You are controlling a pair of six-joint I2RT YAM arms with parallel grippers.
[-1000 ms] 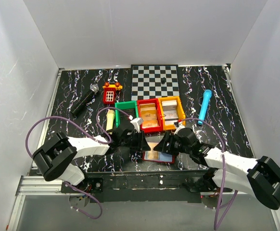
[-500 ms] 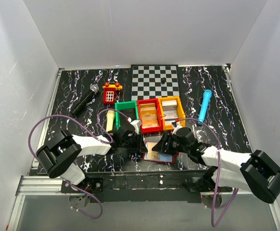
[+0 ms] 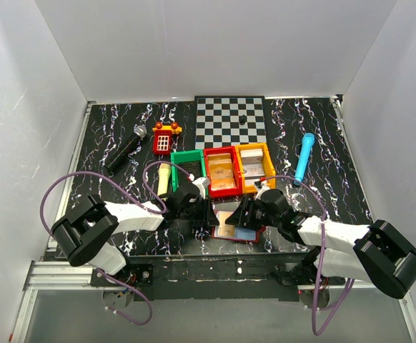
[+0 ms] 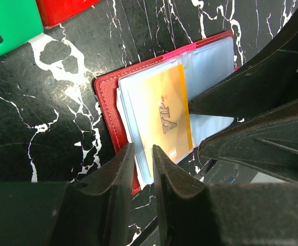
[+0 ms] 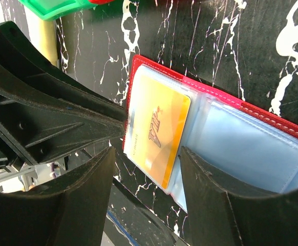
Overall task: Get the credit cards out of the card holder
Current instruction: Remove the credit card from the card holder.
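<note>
Card holder (image 4: 107,100) lies open on worktop (image 3: 322,121) at near edge, between both arms. Orange card (image 4: 167,120) sits in a sleeve. Left fingers (image 4: 140,149) nearly closed at sleeve edge; cannot tell if pinching. Right fingers (image 5: 145,151) spread wide, straddling card, holding nothing.

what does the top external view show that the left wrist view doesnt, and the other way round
Only top external: the chessboard, the microphone, the blue pen-like tool and the yellow bin.
Only left wrist: the VIP lettering on the orange card.
Both: the open card holder with the orange card on it, the green bin, the red bin and both grippers.
</note>
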